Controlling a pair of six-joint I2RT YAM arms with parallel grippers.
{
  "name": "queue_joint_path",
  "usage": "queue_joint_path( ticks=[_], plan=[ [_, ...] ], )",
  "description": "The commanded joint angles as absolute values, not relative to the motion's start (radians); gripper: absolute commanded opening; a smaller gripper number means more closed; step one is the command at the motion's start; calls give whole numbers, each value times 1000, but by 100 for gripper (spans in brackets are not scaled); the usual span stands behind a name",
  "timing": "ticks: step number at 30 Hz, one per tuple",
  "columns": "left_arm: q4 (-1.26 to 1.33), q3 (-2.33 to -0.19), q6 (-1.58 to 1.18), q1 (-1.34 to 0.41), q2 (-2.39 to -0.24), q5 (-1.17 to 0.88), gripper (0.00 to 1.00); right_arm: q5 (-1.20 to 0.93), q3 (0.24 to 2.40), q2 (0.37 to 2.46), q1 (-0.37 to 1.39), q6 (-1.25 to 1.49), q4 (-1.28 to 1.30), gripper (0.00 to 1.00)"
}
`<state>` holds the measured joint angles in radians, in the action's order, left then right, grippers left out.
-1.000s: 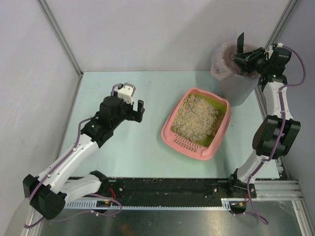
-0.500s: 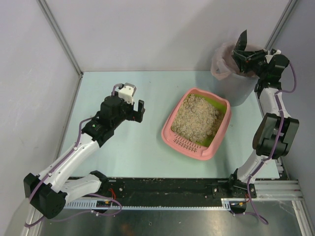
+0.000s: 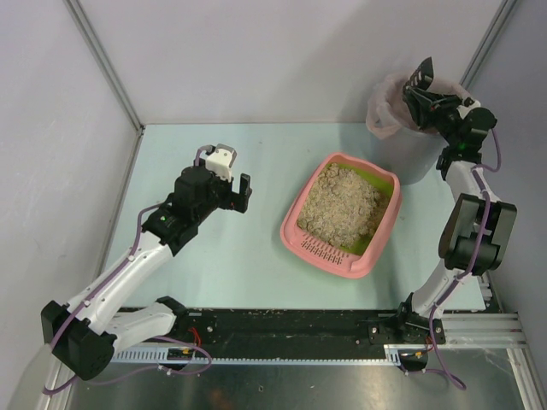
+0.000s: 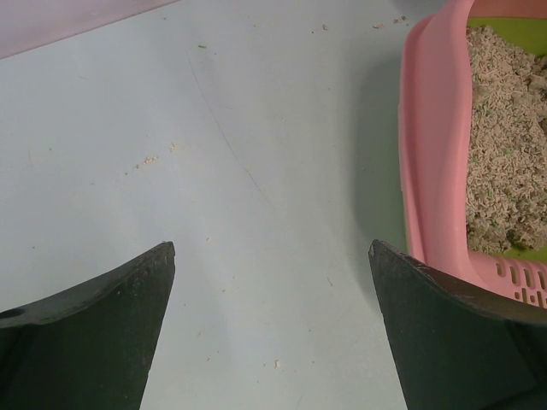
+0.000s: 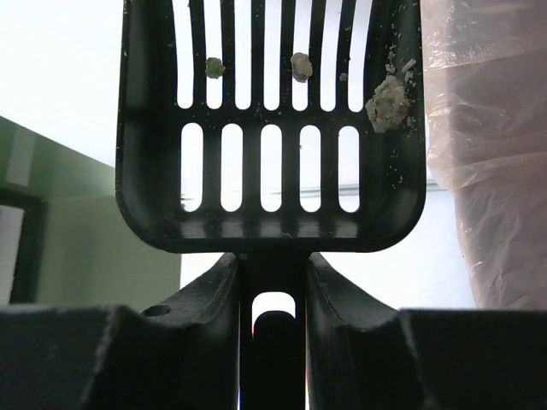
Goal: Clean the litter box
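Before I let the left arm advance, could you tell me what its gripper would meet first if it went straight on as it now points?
Most likely the table, just beside the litter box; the left gripper aims down past its pink side wall, though depth is unclear.

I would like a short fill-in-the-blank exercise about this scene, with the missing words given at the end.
1. The right gripper is shut on a black slotted ____, at the mouth of the grey bucket.
2. The left gripper is open and holds ____.
3. The litter box has a rim of the colour ____.

Missing words: scoop; nothing; pink.
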<state>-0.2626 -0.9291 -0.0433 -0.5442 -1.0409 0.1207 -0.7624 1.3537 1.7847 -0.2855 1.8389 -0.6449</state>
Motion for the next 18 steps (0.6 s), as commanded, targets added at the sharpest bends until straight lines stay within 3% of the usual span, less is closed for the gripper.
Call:
queue_joint_path(
  ticks=[1,18],
  plan=[
    [-233,-928,-12,-549,-1038,126,100,-729,1325,1801,-290,1995,-813,0],
    [-233,-928,-9,-549,-1037,133,100,-578,1197,1884,-262,2341,-1193,0]
  ],
)
